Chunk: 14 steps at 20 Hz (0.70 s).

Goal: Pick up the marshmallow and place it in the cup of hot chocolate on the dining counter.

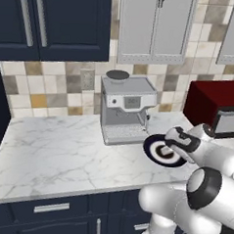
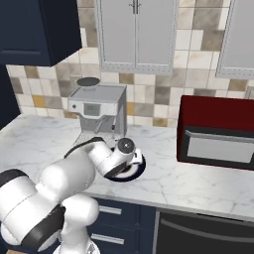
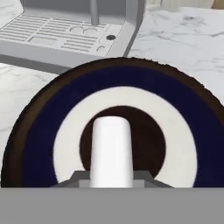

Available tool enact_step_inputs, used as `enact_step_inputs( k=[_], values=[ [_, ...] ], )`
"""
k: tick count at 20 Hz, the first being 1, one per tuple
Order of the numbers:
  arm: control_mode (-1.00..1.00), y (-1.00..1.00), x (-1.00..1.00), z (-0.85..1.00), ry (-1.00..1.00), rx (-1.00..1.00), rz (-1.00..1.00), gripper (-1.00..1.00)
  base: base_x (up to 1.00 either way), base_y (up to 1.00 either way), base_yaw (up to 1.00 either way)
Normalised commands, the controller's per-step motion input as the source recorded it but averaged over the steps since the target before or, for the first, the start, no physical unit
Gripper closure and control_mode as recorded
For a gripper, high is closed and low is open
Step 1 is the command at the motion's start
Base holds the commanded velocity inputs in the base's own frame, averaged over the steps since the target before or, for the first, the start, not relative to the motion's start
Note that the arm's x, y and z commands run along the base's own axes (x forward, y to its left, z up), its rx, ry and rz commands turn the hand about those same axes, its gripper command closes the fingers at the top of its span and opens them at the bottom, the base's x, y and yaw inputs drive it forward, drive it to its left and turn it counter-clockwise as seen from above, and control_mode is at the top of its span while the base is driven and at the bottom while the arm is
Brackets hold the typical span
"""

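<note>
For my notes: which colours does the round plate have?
The plate is navy with a white ring and a dark brown centre; the hand view shows it best.

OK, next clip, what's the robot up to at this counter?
The white arm reaches low over a navy plate with a white ring, on the marble worktop in front of the coffee machine. From the hand view, something white shows over the plate's dark centre, right at the claw. Whether the claw is closed on anything can't be told.
</note>
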Motion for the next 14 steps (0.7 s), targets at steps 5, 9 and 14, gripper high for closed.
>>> enact_step_inputs(
  k=[5,9,14],
  values=[
    [-1.0,0.0,-0.16,1.0,0.02,0.05,0.14,1.0,0.0,0.0,0.0],
    [-1.0,-0.03,-0.05,1.0,0.2,0.01,0.07,1.0,0.0,0.0,0.0],
    [-1.0,-0.09,-0.13,1.0,0.32,0.01,0.0,1.0,0.0,0.0,0.0]
  ],
)
